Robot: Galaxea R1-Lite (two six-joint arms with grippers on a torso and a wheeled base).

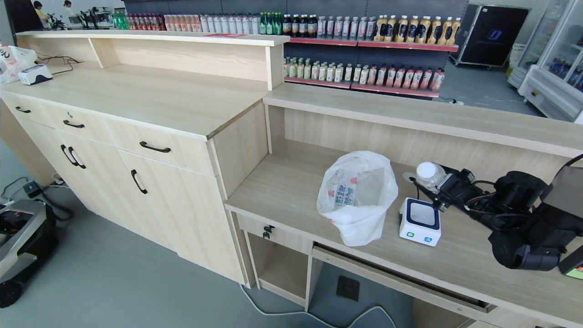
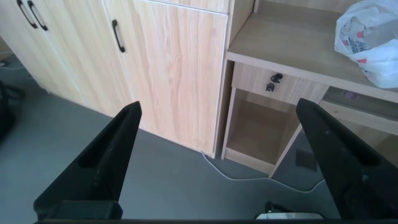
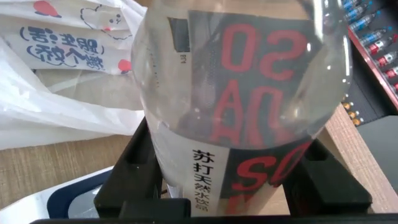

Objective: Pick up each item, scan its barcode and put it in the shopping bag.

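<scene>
A: Where is the bottle [image 1: 429, 173]?

B: In the right fingers [image 1: 448, 187] — they are closed on its clear body, one on each side. The white cap is on the end away from the arm. It is held over the back part of the bench [image 1: 291, 182], close to the back wall and behind the scanner [image 1: 420, 222].

A: Is it resting on the bench?

B: I cannot tell from the head view. The right wrist view shows red lettering on its label, black fingers on both sides, and the bag [image 3: 56, 74] beyond it.

A: And the scanner?

B: It sits near the front edge with its dark window facing up, just beside the bag on the robot's right.

A: How does the bag stand?

B: Upright on the bench, toward the front edge, with its mouth open upward. It is white plastic with red print on its side.

A: What about the left fingers [image 2: 99, 162]?

B: Spread wide, with nothing between them. They hang over the grey floor [image 2: 161, 168] in front of the cabinet [image 2: 180, 68], off the bench's left end and well apart from the bag.

A: Anything else around?

B: Shelves [image 1: 364, 43] of drinks stand behind the bench, and a pale cable [image 2: 239, 176] lies on the floor beneath it.
</scene>
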